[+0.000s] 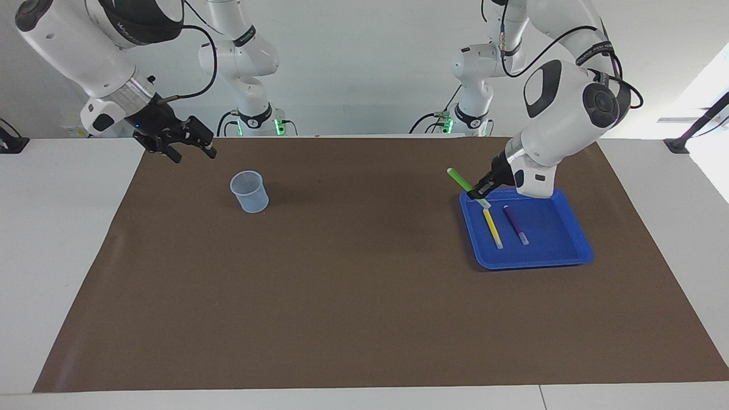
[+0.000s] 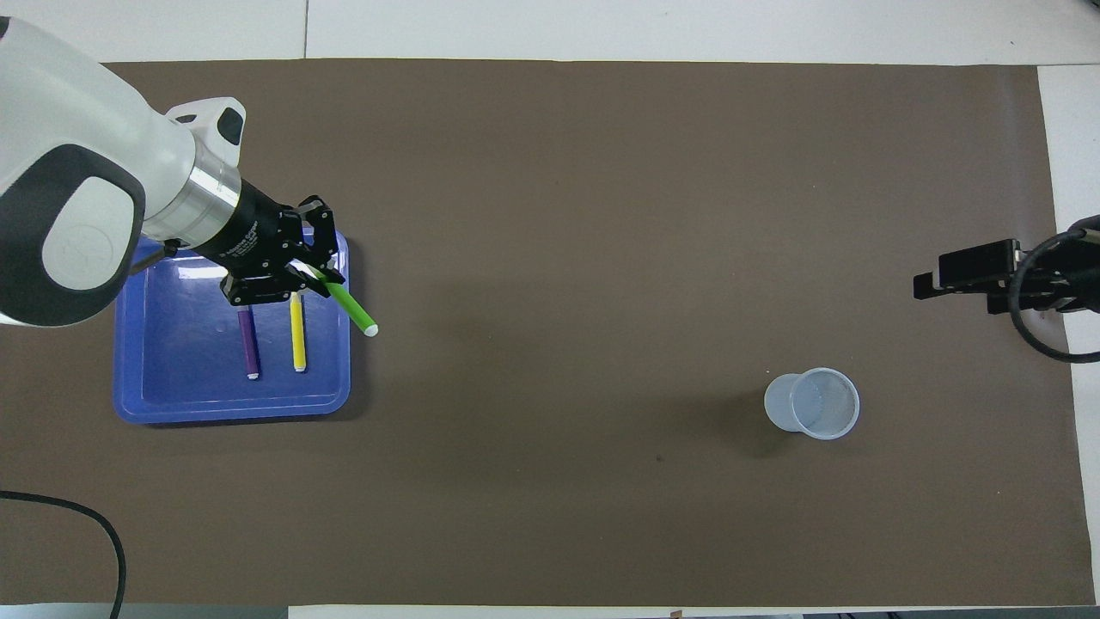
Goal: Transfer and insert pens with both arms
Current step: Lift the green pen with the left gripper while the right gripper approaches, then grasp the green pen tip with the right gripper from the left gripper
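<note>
- We see the left gripper [image 1: 477,193] raised over the side of the blue tray [image 1: 561,259] that lies toward the table's middle; its arm comes in from the left arm's end.
- Its fingertips are pinched tight on the green pen [image 1: 460,180], gripping it near the pale end. The green length slants up and away from the tray, out over the brown mat [image 1: 364,313].
- In the overhead view the green pen [image 2: 351,307] juts out past the tray's edge [image 2: 232,411], whitish tip showing at its free end.
- The pen is clear of the tray floor — held in the air.
- The yellow pen [image 1: 492,228] lies flat in the tray, at the side toward the table's middle; its pale end points away from the robots.
- The purple pen [image 1: 516,225] lies flat beside the yellow one, toward the left arm's end, the two nearly parallel and apart.
- The tray sits on the mat toward the left arm's end of the table.
- A translucent plastic cup [image 1: 249,192] stands upright on the mat toward the right arm's end, well apart from the tray. We see nothing inside it from above [image 2: 813,404].
- The right gripper [image 1: 191,147] hangs in the air over the mat, at the right arm's end — jaws spread wide, nothing between them. This arm is moving.
- The two arms' green-lit bases stand at the robots' edge of the table.
</note>
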